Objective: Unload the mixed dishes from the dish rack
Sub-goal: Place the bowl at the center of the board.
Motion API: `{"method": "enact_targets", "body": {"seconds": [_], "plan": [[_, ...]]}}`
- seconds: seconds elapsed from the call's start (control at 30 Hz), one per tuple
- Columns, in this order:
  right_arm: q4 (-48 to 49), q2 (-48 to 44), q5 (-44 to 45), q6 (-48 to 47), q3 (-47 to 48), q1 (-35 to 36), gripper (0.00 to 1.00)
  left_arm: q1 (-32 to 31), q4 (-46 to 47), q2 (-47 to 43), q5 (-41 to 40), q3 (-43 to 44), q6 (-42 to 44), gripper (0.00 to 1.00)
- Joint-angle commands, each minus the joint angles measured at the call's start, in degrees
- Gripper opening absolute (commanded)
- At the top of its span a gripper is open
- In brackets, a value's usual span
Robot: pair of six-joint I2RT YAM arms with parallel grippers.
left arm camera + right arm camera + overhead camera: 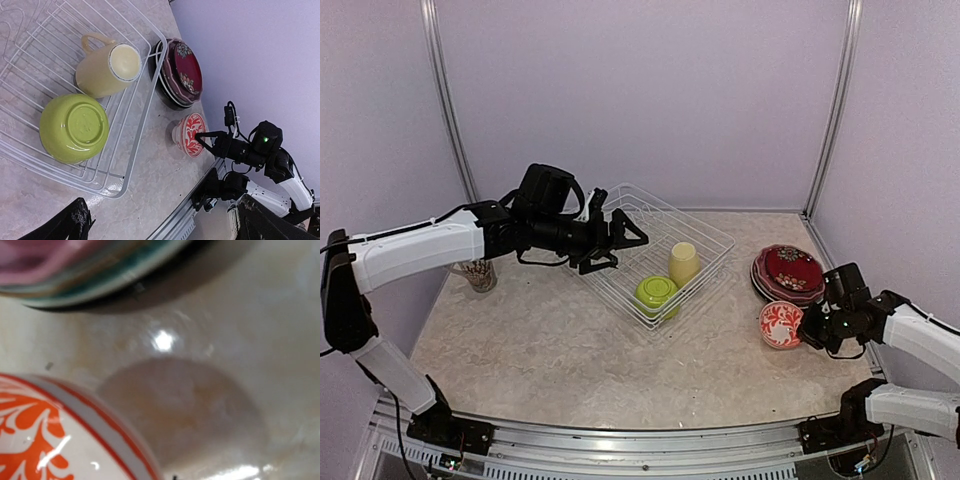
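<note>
The white wire dish rack (705, 226) holds an upturned lime green bowl (657, 293) and a pale yellow cup (684, 263) standing upside down; both also show in the left wrist view, the bowl (74, 127) and the cup (107, 70). My left gripper (625, 240) hovers open and empty over the rack's far left side. My right gripper (803, 326) is shut on the rim of the small red-white bowl (780, 323), tilted on its side just above the table right of the rack. Stacked plates, red on top (788, 272), lie behind it.
A patterned cream mug (476, 275) stands on the table at the far left, behind my left arm. The plate stack (180, 72) sits close to the rack's rim (145, 100). The table's front rail (182, 225) runs near the red-white bowl (190, 135).
</note>
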Motion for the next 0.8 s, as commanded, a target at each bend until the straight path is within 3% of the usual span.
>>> {"method": "enact_targets", "body": {"seconds": [0.0,0.23,0.57,0.77], "plan": [[2.6,-0.6,-1.9,5.6,-1.4,-0.7,0.0,-0.8,-2.6,1.8,-3.2,3.4,2.5,0.99],[3.0,-2.4,-1.4,5.9,-2.6,-0.7,0.0,-0.3,-4.3,8.4,-5.3,8.7,6.1,0.99],[0.0,-4.9,3.5,4.2,-3.9,-0.8,0.02,-4.5,-11.9,21.7,-13.6,26.6,12.8,0.99],[-0.4,-7.5,7.4,4.0,-4.4,-0.9,0.1,-4.9,-15.7,30.0,-16.9,35.9,13.8,0.99]]}}
